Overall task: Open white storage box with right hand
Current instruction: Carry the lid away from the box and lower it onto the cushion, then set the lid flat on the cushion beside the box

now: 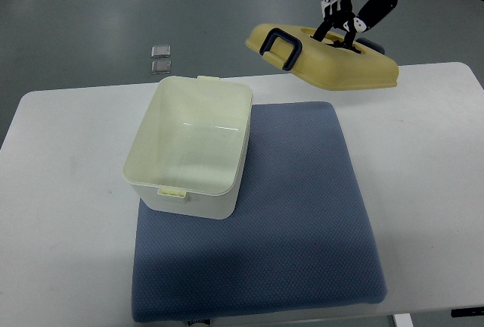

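Top view of a white table [68, 213] bearing a blue-grey mat [302, 213] that covers its centre and reaches toward 6 o'clock. The white storage box [191, 145] stands open and uncovered, its base on the mat's corner at about 10 o'clock and partly on the bare table; a small latch tab shows on its near rim and another on its far rim, and the inside appears bare. The pale yellow lid [333, 62], with a dark handle [280, 45] toward its left end, is held tilted in the air at about 1 o'clock from the box, over the far edge of the table and well apart from the box. The right hand [352, 9], entering from the upper right, grips the lid from above, its dark fingers [340, 28] curled into a recess in the lid's top. Two small grey squares [161, 58] lie on the floor beyond the table at 11 o'clock.
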You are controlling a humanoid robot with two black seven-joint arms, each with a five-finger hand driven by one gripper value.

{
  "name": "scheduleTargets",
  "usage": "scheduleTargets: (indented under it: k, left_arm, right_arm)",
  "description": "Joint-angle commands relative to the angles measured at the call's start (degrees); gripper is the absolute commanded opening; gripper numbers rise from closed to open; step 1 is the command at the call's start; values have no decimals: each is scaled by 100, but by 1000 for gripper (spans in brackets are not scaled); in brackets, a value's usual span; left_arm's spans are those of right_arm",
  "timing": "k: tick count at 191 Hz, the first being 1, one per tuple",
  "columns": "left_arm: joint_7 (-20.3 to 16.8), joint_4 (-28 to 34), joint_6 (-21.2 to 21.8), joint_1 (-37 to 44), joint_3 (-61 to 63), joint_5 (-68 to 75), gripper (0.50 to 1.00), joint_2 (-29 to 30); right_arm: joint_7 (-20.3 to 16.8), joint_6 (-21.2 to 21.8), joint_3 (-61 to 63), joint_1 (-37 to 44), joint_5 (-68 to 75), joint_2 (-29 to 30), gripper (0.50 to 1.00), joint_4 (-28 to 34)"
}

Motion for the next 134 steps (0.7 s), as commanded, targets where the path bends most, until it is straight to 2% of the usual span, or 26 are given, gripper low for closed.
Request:
scheduleTargets:
  k: [1,45,71,134]
  left_arm:
    - [2,-3,1,2,-1,0,1000,0]
    - [2,-12,1,2,-1,9,1000,0]
    - [2,-21,1,2,-1,9,1000,0]
    - [-7,-64,1,2,8,9,1000,0]
  right_arm:
    - [7,-30,-36,-315,-1,-132,500,8]
    - [-1,-56,-54,-789,-54,-194,500,17]
    - [-1,-65,-36,-1026,-642,-185,500,96]
    - [-80,-65,-45,-1176,-959,114,500,157]
